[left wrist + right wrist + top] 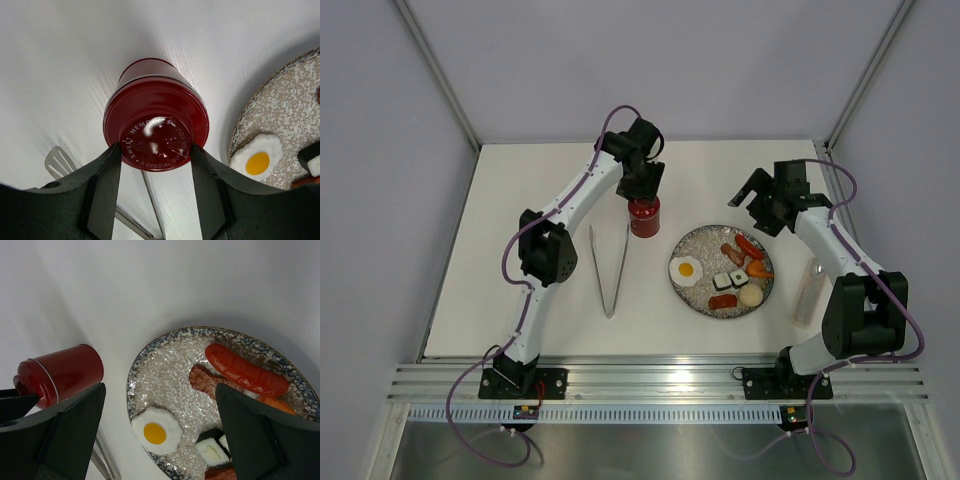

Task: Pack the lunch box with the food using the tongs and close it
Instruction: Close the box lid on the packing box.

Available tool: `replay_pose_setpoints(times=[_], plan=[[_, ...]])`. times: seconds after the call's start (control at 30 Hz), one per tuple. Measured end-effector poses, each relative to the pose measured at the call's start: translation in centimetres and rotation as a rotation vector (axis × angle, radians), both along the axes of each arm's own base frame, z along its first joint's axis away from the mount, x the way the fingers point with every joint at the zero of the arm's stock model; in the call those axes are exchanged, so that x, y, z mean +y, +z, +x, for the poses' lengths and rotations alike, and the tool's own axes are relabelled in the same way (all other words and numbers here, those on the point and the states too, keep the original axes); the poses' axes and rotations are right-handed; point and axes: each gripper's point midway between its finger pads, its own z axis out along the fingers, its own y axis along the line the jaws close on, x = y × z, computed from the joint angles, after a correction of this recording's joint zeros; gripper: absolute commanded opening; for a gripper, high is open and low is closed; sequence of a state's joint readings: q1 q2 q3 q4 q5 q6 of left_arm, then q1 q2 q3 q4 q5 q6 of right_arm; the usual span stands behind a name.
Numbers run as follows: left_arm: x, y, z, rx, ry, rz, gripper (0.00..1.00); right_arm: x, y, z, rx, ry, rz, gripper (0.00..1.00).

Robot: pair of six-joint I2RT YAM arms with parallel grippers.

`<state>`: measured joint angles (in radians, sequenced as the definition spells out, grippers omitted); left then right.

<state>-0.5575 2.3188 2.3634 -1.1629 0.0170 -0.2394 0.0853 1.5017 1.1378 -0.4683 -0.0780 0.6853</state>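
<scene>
The red lunch box [643, 216] stands upright at mid-table with its round red lid [156, 135] on. My left gripper [155, 147] reaches down over it, one fingertip pressed against each side of the lid. The silver tongs [610, 270] lie flat in a narrow V just left of the lunch box, held by nothing. The food sits on a speckled plate [698, 240]: fried egg [686, 268], sausages [745, 247], sushi rolls [730, 279], carrot piece [761, 268], bun [751, 295]. My right gripper [160, 390] hovers wide open above the plate's far side, empty.
A pale translucent object [806, 290] lies to the right of the plate, beside the right arm. White walls with metal posts enclose the table. The metal rail carrying the arm bases runs along the near edge.
</scene>
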Motion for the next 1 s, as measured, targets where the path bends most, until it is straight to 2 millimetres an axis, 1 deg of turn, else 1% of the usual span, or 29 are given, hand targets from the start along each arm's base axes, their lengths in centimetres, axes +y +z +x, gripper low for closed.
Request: replay_pose_setpoints(times=[0.17, 0.27, 0.37, 0.47, 0.63, 0.7, 0.77, 0.83, 0.9, 0.93, 1.0], plan=[[-0.1, 0.0, 0.0, -0.001, -0.001, 0.000, 0.24, 1.2, 0.5, 0.4, -0.027, 0.048, 0.043, 0.99], [-0.1, 0.0, 0.0, -0.001, -0.002, 0.001, 0.24, 3.1, 0.5, 1.4, -0.034, 0.108, 0.082, 0.99], [-0.1, 0.0, 0.0, -0.001, -0.002, 0.001, 0.24, 6.1, 0.1, 3.2, -0.057, 0.178, 0.173, 0.99], [-0.1, 0.0, -0.1, -0.001, -0.002, 0.001, 0.24, 8.6, -1.0, 5.1, -0.052, 0.206, 0.284, 1.00], [-0.1, 0.0, -0.1, -0.002, -0.003, 0.000, 0.24, 11.4, -2.9, 9.8, -0.038, 0.177, 0.483, 0.99], [-0.1, 0.0, 0.0, -0.003, -0.003, 0.000, 0.24, 12.6, -3.4, 12.0, -0.032, 0.169, 0.559, 0.98], [-0.2, 0.0, 0.0, -0.003, -0.003, 0.000, 0.24, 13.7, -4.2, 13.8, -0.012, 0.161, 0.620, 0.98], [-0.2, 0.0, 0.0, -0.003, -0.004, 0.000, 0.24, 14.9, -4.8, 14.9, 0.005, 0.160, 0.666, 0.96], [-0.2, 0.0, 0.0, -0.003, -0.004, 0.000, 0.24, 16.4, -5.0, 15.5, 0.022, 0.167, 0.716, 0.92], [-0.2, 0.0, 0.0, -0.003, -0.005, 0.000, 0.24, 17.3, -5.1, 15.6, 0.033, 0.175, 0.743, 0.91], [-0.2, 0.0, 0.0, -0.004, -0.006, 0.001, 0.24, 18.9, -5.1, 15.5, 0.047, 0.192, 0.784, 0.86]])
